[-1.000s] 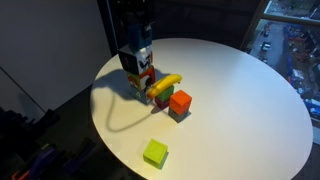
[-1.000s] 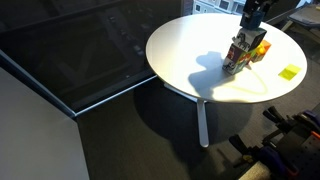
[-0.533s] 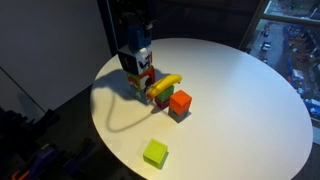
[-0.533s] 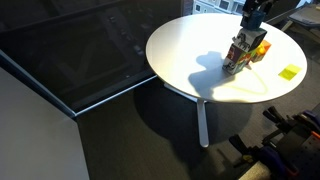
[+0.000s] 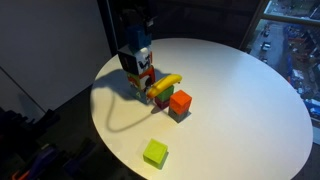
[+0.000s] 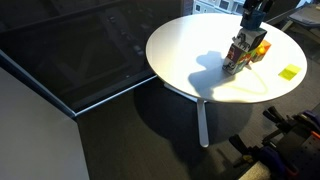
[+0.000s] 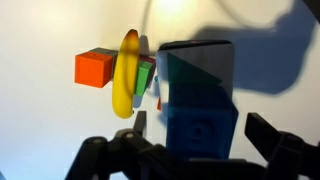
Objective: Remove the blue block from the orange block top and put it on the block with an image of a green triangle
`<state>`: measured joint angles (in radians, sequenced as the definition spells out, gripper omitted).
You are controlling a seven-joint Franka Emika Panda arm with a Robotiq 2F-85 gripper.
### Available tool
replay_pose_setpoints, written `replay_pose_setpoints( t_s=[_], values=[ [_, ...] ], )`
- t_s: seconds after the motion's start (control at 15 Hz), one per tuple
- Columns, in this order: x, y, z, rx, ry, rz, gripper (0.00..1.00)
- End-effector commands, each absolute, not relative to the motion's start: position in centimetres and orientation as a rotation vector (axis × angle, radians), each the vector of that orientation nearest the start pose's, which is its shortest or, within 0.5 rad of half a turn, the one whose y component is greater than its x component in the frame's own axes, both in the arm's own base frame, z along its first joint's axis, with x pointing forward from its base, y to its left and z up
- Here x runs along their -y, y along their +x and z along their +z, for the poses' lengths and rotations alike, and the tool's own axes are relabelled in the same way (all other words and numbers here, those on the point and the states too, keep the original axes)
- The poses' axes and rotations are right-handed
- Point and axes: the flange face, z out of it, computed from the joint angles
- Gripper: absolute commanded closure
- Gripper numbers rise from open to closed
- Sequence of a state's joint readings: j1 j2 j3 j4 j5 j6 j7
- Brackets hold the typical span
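The blue block stands on top of a short stack at the table's far left; the block under it shows black and white sides. In the wrist view the blue block lies right between my fingers. My gripper hangs just above it, open, with a gap on each side of the block. It also shows in an exterior view. An orange block sits beside the stack, on a grey block. I can make out a green triangle image on the block under the blue one.
A yellow banana lies across the blocks between the stack and the orange block, also in the wrist view. A lime-green block sits alone near the front edge of the round white table. A window is at the right.
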<state>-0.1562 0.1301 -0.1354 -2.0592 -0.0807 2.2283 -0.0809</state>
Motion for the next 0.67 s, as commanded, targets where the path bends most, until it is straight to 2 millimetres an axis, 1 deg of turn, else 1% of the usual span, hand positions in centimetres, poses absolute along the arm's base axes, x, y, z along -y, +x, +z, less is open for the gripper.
replay_pose_setpoints(
  t_s=[0.0,0.33,0.6],
  values=[
    [16.8,54.8,39.2,-0.268,-3.19,-0.049,0.0],
    [16.9,54.6,39.7,-0.277,-3.18,-0.068,0.0],
    [17.2,54.2,40.7,-0.3,-3.193,-0.083,0.0]
  ],
)
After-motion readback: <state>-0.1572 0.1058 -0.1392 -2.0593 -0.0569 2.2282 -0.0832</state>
